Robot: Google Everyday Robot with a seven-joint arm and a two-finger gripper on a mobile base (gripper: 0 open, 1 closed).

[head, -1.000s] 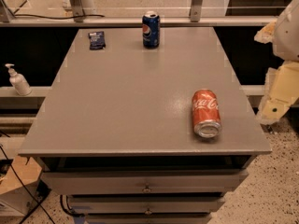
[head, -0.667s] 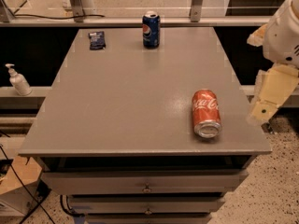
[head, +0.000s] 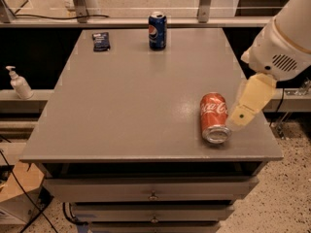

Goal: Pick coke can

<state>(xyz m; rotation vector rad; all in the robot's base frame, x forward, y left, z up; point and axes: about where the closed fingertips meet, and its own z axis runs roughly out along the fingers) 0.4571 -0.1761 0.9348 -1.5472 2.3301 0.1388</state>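
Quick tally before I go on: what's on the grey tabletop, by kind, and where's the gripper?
Drink cans: 2 (coke can lying on its side, Pepsi can upright)
Packets: 1 (dark blue packet, far left corner)
Total: 3 on the table
The gripper hovers just right of the coke can, over the table's right edge.

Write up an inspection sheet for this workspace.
Surface: grey table, drawers below.
Job's things: coke can lying on its side, front right.
Clutter: Pepsi can upright at the rear; dark packet rear left.
Grippers: gripper just right of the coke can, over the table's right side.
Cables: black cable behind the table, rear left.
Surroundings: pump bottle on the left ledge; speckled floor.
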